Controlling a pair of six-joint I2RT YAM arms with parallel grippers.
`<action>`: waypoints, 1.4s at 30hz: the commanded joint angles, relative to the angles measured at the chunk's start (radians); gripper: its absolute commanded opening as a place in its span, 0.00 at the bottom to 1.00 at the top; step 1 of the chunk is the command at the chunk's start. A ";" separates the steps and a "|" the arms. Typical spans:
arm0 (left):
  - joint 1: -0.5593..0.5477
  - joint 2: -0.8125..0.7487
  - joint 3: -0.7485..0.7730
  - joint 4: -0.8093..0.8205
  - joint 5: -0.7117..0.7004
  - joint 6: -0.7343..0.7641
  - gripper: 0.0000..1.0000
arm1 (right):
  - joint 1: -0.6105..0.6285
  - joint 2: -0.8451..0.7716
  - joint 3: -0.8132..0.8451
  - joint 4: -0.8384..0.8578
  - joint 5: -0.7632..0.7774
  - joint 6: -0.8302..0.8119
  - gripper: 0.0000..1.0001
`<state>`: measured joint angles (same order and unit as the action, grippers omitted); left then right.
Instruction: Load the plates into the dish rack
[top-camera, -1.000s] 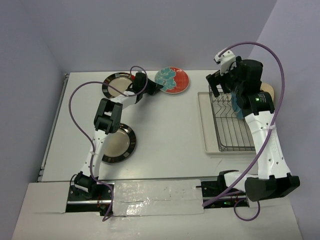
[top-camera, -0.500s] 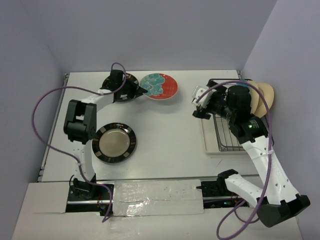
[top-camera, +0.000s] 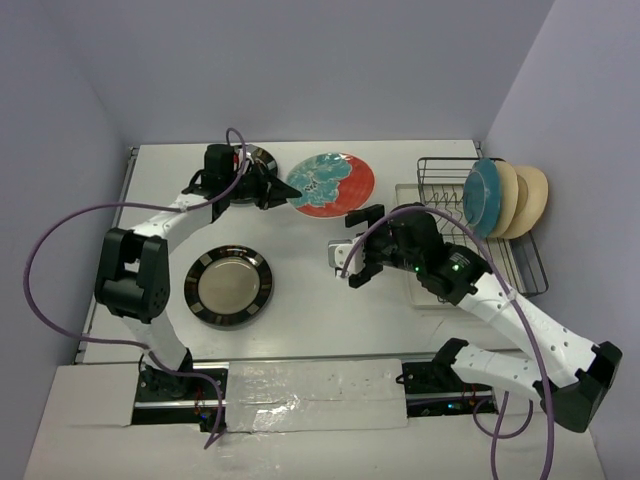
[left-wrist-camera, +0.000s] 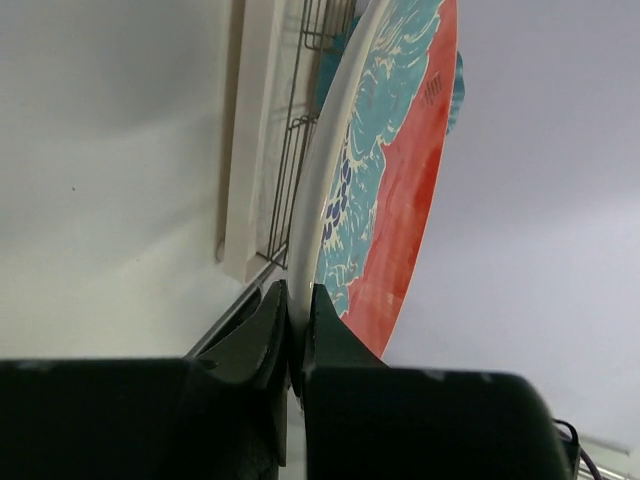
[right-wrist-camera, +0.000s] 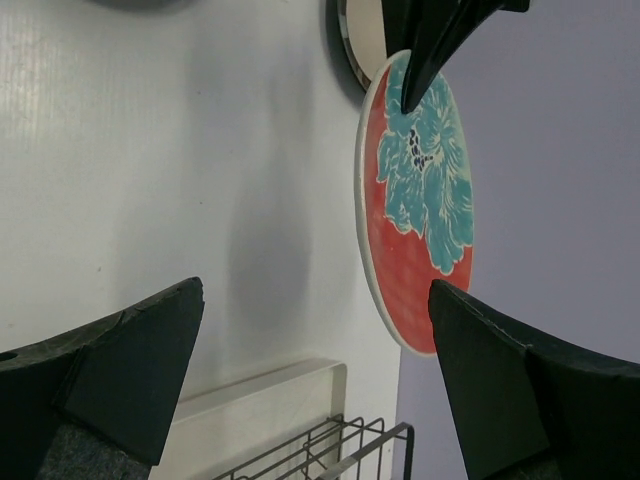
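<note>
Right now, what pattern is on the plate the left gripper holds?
The plate is red with teal flowers; clearest in right wrist view.

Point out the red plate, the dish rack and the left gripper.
red plate (top-camera: 332, 184): top view, its centre
dish rack (top-camera: 432, 172): top view, back-left wire wall
left gripper (left-wrist-camera: 297, 295): left wrist view, between fingertips pinching the plate's rim

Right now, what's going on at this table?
The left tool is shut on the rim of the red plate, holding it tilted above the table. The right tool is open and faces that plate but does not touch it. A teal plate and two cream-tan plates already stand in the dish rack. Two striped-rim plates lie on the table, not yet loaded.
</note>
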<state>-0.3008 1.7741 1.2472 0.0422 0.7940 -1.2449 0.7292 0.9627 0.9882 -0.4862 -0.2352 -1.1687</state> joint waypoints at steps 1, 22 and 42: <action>-0.008 -0.133 0.038 0.112 0.149 -0.035 0.00 | 0.029 0.030 0.010 0.055 0.097 -0.043 1.00; -0.072 -0.183 0.046 -0.068 0.148 -0.065 0.00 | 0.061 0.143 -0.062 0.311 0.415 -0.180 0.43; 0.118 -0.173 0.208 -0.321 0.025 0.246 0.99 | 0.098 -0.008 0.038 0.151 0.422 0.082 0.00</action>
<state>-0.2539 1.6543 1.3811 -0.2264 0.8661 -1.1065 0.8173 1.0374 0.9123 -0.4381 0.1505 -1.1667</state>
